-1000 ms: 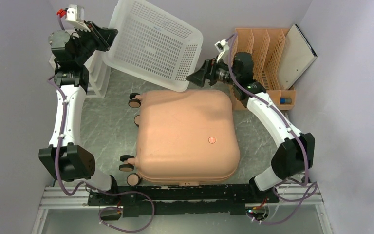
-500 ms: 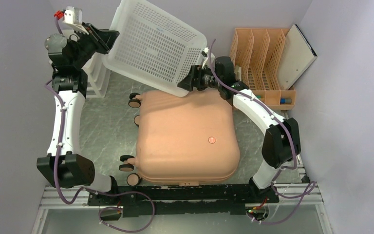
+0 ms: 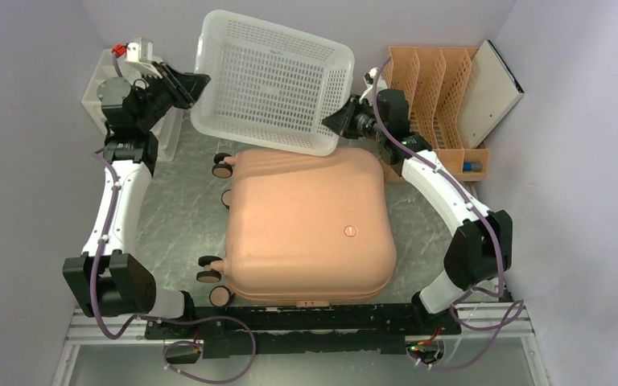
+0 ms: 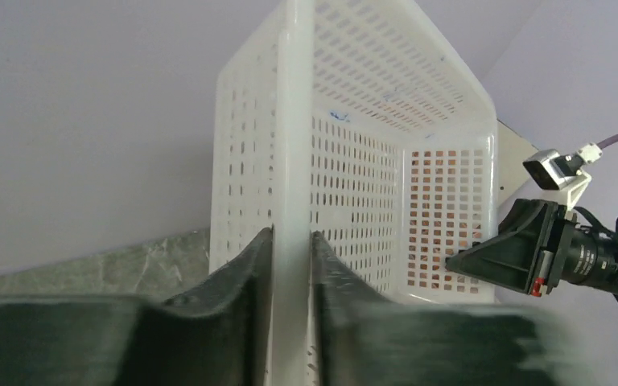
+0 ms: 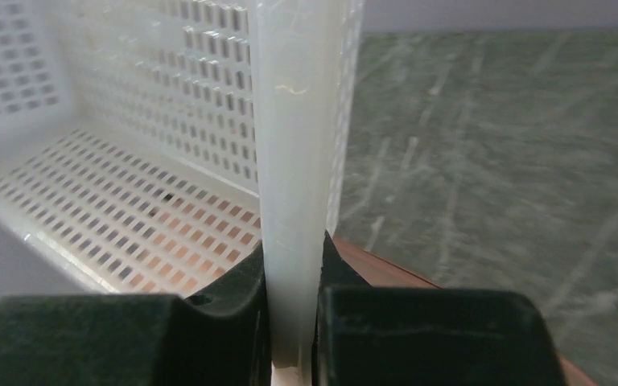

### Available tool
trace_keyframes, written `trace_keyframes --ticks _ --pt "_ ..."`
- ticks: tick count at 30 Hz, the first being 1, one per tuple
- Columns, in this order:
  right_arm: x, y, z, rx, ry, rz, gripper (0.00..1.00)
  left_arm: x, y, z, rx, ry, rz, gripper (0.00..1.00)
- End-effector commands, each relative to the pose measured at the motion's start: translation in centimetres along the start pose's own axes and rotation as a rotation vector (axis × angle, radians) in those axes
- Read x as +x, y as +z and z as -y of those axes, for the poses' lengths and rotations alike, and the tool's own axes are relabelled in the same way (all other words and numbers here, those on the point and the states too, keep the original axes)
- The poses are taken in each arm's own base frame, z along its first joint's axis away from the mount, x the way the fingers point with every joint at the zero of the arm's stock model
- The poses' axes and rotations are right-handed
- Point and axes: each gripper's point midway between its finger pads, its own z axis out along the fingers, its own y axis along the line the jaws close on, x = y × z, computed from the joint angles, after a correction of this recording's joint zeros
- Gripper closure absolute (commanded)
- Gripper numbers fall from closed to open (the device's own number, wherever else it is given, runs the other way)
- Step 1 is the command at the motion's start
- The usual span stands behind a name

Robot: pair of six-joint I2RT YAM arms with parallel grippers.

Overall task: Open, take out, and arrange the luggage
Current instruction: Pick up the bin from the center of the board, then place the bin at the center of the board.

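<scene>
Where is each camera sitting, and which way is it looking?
Top external: above and behind the arms, looking down on the table; shows both arms, with the left gripper and right gripper holding the white basket at the luggage's far edge.
Left wrist: on the left arm, looking along its own fingers, shut on the basket's rim, towards the right gripper.
Right wrist: on the right arm, looking along its own fingers, shut on the opposite rim, table beyond.
Shared: all three show the basket; both wrist views show its holed inside.

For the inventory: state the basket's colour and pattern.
The basket is white, with rows of small slots; best in top view.
</scene>
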Motion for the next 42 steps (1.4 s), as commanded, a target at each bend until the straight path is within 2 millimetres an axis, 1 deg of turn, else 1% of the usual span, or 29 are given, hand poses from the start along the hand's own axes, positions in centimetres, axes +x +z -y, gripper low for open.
trace_keyframes --ticks 1,2,6,8,10,12,14,16,18,20,22,25,26,27,29,33,36,38,42 --pt "-4.6 -2.9 -2.5 0.029 -0.141 0.132 1.00 -0.8 -0.5 4.3 0.116 0.037 0.043 0.67" --pt "-5.7 -3.6 -1.4 0.096 -0.160 0.162 1.00 -0.5 -0.4 4.4 0.120 0.035 0.036 0.52" --pt "-9.1 -6.7 1.0 0.246 -0.222 0.259 1.00 0.5 -0.1 4.7 0.129 0.033 0.000 0.24" --pt "-10.7 -8.6 2.2 0.302 -0.225 0.302 1.00 0.9 -0.2 4.8 0.128 0.029 -0.003 0.15" --pt "-12.6 -10.9 3.4 0.355 -0.214 0.356 1.00 1.3 -0.2 4.8 0.128 0.032 -0.011 0.11" --pt "-14.3 -13.0 4.7 0.416 -0.215 0.408 1.00 1.6 -0.2 4.7 0.123 0.037 -0.026 0.10" --pt "-15.9 -15.3 5.5 0.484 -0.244 0.464 1.00 1.8 -0.5 4.6 0.110 0.043 -0.027 0.09" --pt "-17.4 -17.5 5.5 0.552 -0.319 0.510 1.00 2.0 -0.9 4.6 0.103 0.058 -0.030 0.06" --pt "-18.6 -20.1 5.2 0.631 -0.391 0.565 1.00 2.3 -1.3 4.6 0.093 0.080 -0.043 0.05" --pt "-19.5 -23.1 5.4 0.740 -0.460 0.613 1.00 2.8 -1.7 4.4 0.081 0.091 -0.059 0.04" --pt "-19.8 -25.5 5.8 0.843 -0.542 0.628 1.00 3.3 -2.1 4.1 0.069 0.108 -0.073 0.04" --pt "-19.4 -28.4 6.7 0.979 -0.641 0.625 1.00 4.4 -2.5 3.7 0.057 0.122 -0.115 0.03" --pt "-18.9 -29.0 7.1 1.015 -0.671 0.605 1.00 4.8 -2.6 3.5 0.052 0.130 -0.127 0.03" --pt "-18.6 -30.0 7.2 1.047 -0.699 0.596 1.00 5.4 -2.8 3.3 0.047 0.132 -0.141 0.03" --pt "-18.1 -31.2 7.4 1.100 -0.757 0.553 1.00 6.0 -3.1 3.1 0.044 0.141 -0.155 0.03" --pt "-17.4 -33.6 7.7 1.194 -0.826 0.475 1.00 6.6 -3.5 2.8 0.031 0.161 -0.181 0.03" --pt "-16.8 -34.4 7.9 1.230 -0.854 0.427 1.00 6.7 -3.8 3.0 0.035 0.171 -0.182 0.03" --pt "-16.4 -34.4 8.5 1.248 -0.874 0.396 1.00 6.8 -3.9 3.0 0.040 0.171 -0.184 0.03" --pt "-15.7 -34.0 10.3 1.283 -0.900 0.335 1.00 7.5 -4.0 2.8 0.042 0.170 -0.204 0.04"
